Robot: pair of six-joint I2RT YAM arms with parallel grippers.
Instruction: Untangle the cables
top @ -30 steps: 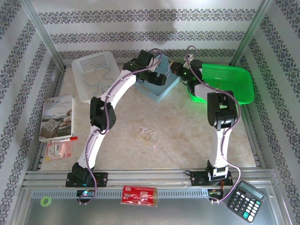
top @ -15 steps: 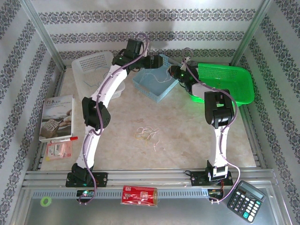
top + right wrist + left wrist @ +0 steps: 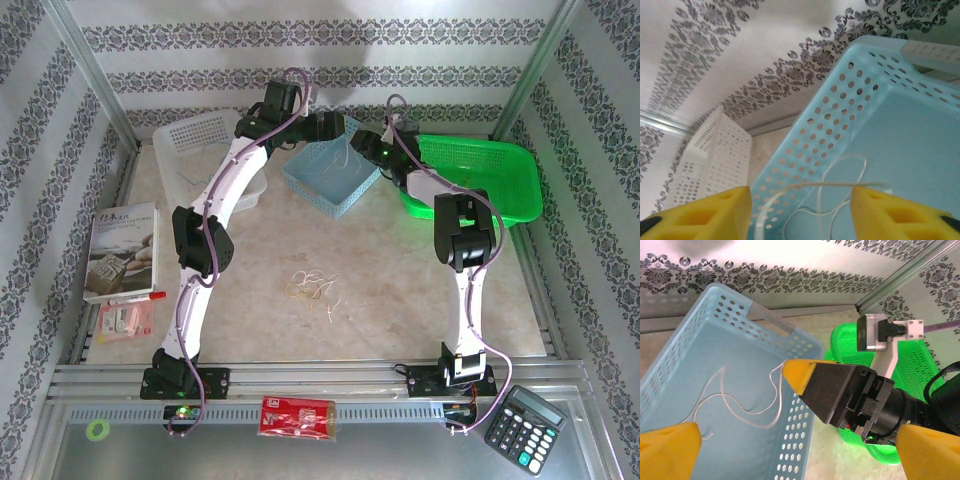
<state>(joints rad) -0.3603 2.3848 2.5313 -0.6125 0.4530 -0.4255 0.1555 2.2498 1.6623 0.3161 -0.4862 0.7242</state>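
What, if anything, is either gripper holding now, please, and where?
Nothing is gripped: the left gripper and right gripper stand open; a thin pale curly wire merely crosses between the right fingers.

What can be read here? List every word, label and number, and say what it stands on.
No text can be read for certain.
Red characters on the cover of the book: too small to read.
Print on the red packet: blurred.
Print on the pink packet: too small.
Key markings on the calculator: too small.

Marbled table (image 3: pixel 400 290), white basket (image 3: pixel 185 140), blue basket (image 3: pixel 335 188), green basket (image 3: pixel 500 175), book (image 3: pixel 122 250), loose cables (image 3: pixel 315 288)
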